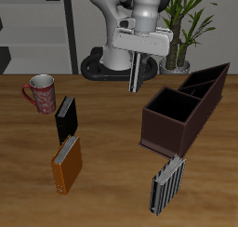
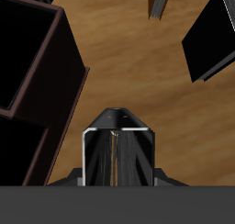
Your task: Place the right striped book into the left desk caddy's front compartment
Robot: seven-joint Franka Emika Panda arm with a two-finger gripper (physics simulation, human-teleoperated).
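My gripper (image 1: 136,61) is shut on a striped book (image 1: 136,77), which hangs upright above the table, farther back than the dark brown desk caddy (image 1: 160,128) and beside it. The wrist view shows the held book (image 2: 115,163) edge-on between the jaws, with the caddy's wall (image 2: 66,81) and an open compartment close beside it. A second striped book (image 1: 167,184) stands near the table's front edge, in front of the caddy.
A black book (image 1: 65,119) and an orange book (image 1: 67,164) stand on the table's other side; the black book also shows in the wrist view (image 2: 213,35). A red patterned mug (image 1: 41,93) sits behind them. A potted plant (image 1: 186,26) stands at the back.
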